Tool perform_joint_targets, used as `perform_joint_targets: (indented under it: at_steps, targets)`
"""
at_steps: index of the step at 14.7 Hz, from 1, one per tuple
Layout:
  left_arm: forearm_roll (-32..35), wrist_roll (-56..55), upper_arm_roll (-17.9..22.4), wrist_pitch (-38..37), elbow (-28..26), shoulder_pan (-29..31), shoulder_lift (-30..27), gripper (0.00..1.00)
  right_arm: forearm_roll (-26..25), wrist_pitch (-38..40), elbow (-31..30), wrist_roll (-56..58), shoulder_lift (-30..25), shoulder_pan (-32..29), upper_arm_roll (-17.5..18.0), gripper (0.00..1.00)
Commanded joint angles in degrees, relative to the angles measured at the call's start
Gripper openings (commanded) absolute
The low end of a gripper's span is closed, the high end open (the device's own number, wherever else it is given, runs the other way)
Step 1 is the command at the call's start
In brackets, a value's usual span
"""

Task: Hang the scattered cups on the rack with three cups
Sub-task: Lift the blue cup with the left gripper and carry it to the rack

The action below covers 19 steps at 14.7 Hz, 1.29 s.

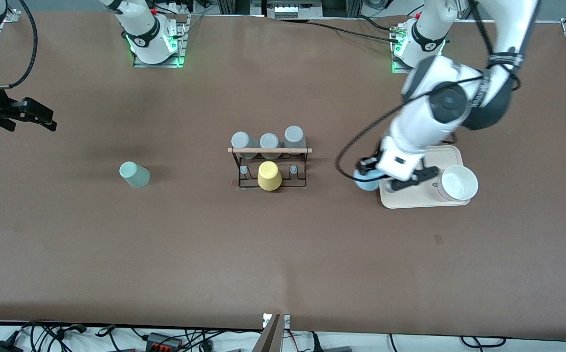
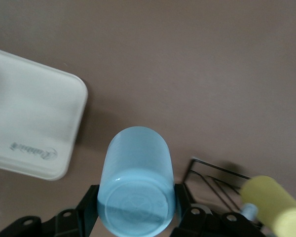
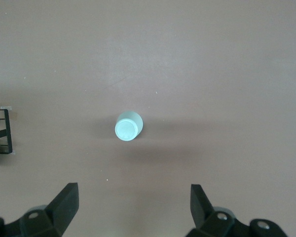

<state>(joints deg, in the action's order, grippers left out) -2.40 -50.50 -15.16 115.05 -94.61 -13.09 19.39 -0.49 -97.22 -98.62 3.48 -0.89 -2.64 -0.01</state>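
We see the left gripper (image 1: pixel 367 175) squeezing the light blue cup (image 1: pixel 366 182) beside the tray (image 1: pixel 446 155). The right gripper (image 1: pixel 43 119) waits wide open with nothing in it, up over the surface (image 1: pixel 283 254). The mint cup (image 1: pixel 134 174) stands upside down toward the right arm's end, well apart from the rack (image 1: pixel 269 164).

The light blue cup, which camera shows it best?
The left wrist view: the light blue cup is large at its lower middle, upside down in the left claw. The front view shows only an edge; the right wrist view shows none.
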Motion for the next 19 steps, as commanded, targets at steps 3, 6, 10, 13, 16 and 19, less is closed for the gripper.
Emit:
perform_joint_targets:
  at_steps: [3,6,10,13,16,19]
  targets:
    - [0.73,-12.85,0.31,-5.18,14.80,-7.21,10.13,0.40,-0.65,0.19,0.09,1.09,-0.34,-0.43,0.45,1.00]
    - [0.73,-16.99,0.48,-4.75,15.86,-10.72,11.89,0.40,-0.65,0.11,0.09,1.09,-0.34,-0.43,0.45,1.00]
    - [0.82,-20.69,1.10,-4.39,18.68,-14.33,15.06,0.40,-0.56,-0.51,0.09,0.91,-0.34,-0.43,0.45,1.00]
    - [0.91,-22.09,1.19,-1.94,18.59,-15.56,16.37,0.40,-0.56,-0.16,0.09,0.83,-0.34,-0.43,0.54,1.00]
    - [4.06,-23.85,1.01,-0.35,18.41,-16.00,17.96,0.40,-0.56,0.37,0.01,0.74,-0.34,-0.43,0.54,1.00]
    - [5.66,-23.95,0.92,-0.26,18.15,-16.09,18.75,0.40,-0.56,0.55,0.01,0.65,-0.34,-0.34,0.54,1.00]
